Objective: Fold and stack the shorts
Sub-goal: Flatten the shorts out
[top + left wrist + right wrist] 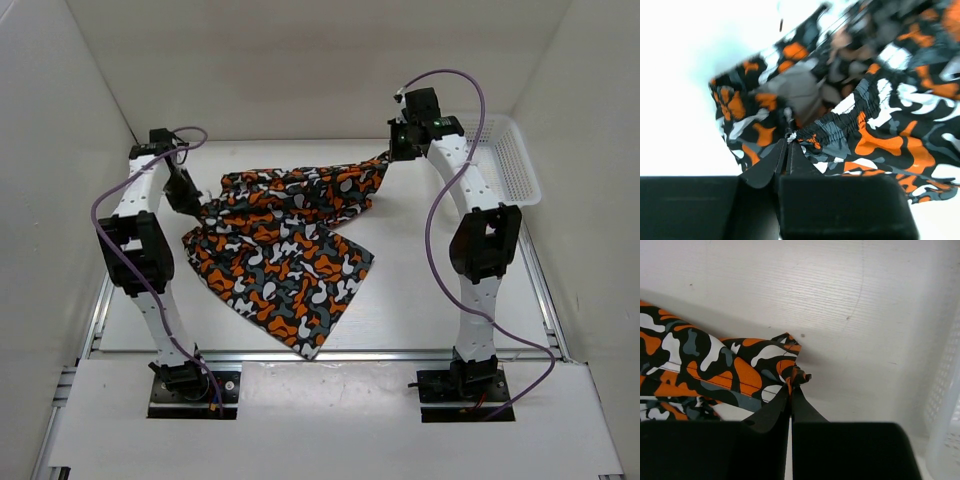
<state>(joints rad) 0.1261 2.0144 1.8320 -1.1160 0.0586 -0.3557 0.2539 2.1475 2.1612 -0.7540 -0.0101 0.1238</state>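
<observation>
White walls box in a pale table, where the shorts sprawl across the middle, their far edge lifted into a band between my two arms. At ten o'clock from the table's centre, the left gripper is clenched on the gathered waistband, and its wrist camera shows the tips pinched over the elastic. At one o'clock the right gripper is clamped on a corner of the fabric, near the white basket at two o'clock. I judge the first fold is in hand: one panel lies flat, pointing toward six o'clock. Next, I reckon the left gripper must let go and take a new grip at the far left corner of the shorts, while the right keeps its hold.
</observation>
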